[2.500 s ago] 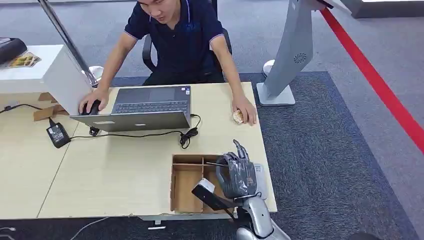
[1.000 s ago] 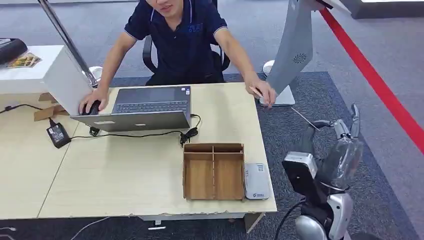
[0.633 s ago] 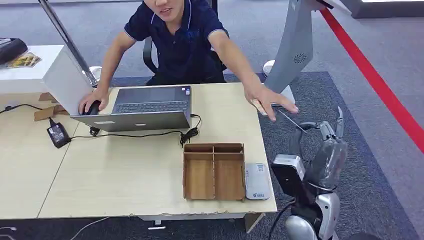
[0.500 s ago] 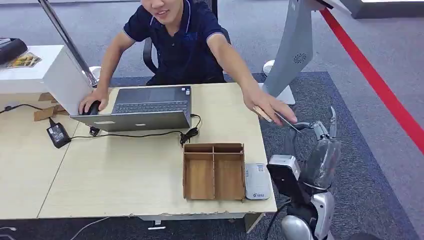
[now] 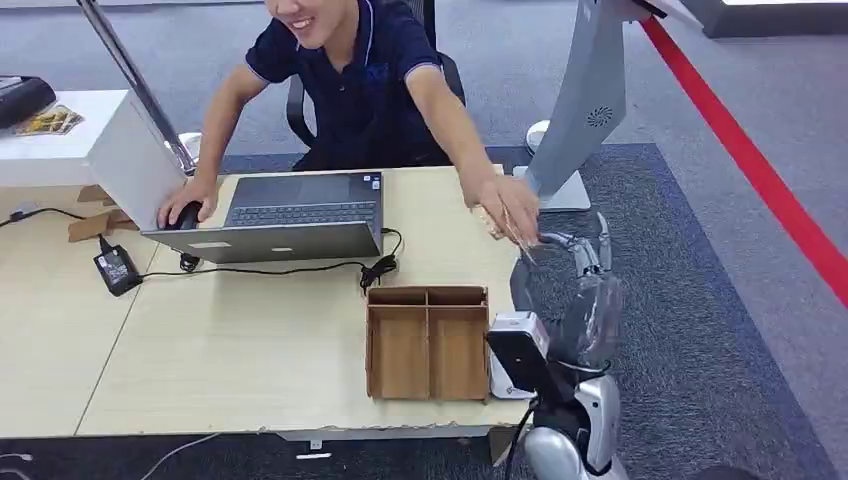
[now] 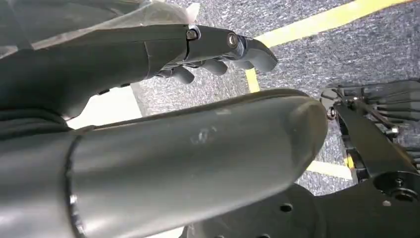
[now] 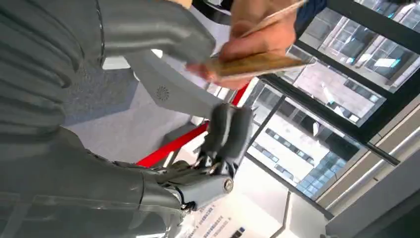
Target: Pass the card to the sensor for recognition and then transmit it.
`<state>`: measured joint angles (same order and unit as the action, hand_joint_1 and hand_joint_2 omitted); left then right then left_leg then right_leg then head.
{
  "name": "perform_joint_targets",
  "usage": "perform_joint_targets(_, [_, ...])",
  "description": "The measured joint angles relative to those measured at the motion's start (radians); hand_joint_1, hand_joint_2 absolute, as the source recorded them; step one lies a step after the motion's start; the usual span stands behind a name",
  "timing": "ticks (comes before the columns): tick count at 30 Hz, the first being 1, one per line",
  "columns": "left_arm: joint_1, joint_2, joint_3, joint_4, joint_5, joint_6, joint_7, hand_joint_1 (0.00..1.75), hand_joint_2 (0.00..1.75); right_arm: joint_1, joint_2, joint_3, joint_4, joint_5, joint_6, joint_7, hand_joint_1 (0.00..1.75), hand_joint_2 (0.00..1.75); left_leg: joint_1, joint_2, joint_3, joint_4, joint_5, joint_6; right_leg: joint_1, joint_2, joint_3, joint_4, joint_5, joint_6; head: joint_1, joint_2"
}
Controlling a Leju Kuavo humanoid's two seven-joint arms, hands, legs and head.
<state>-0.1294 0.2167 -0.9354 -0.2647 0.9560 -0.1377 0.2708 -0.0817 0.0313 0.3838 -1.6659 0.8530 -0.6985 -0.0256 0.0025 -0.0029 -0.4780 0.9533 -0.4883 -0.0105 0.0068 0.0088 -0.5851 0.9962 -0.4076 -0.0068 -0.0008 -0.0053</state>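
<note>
The card (image 7: 270, 15) is a thin strip seen edge-on, pinched in the person's hand (image 5: 503, 213) just past the table's right edge. That hand also holds a flat tan piece (image 7: 257, 65). My right hand (image 5: 585, 295) is raised close below it, thumb and fingers (image 7: 229, 133) apart, with nothing gripped. The white card sensor (image 5: 499, 384) lies on the table beside the wooden tray (image 5: 428, 296), partly hidden behind my right wrist. My left hand (image 6: 148, 54) hangs over the carpet with its fingers loosely extended and empty.
A person sits behind the table (image 5: 250, 340), one hand on a mouse beside the open laptop (image 5: 290, 215). A black charger (image 5: 117, 268) and cable lie at the left. A white stand (image 5: 585, 110) rises off the table's far right corner.
My right hand rose from the tray with the card and swung right, then drifted left toward the table. The person reached out and took hold of the card.
</note>
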Motion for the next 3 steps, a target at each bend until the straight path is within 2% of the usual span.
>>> perform_joint_targets(3, [0.0, -0.001, 0.0, 0.0, -0.002, 0.0, 0.0, 0.0, 0.0, 0.0, 0.011, 0.003, 0.016, 0.0, 0.0, -0.013, 0.0, 1.75, 0.0, 0.0, 0.0, 0.0, 0.0, 0.0, 0.0, 0.0, 0.0, 0.0, 0.0, 0.0, 0.0, 0.0])
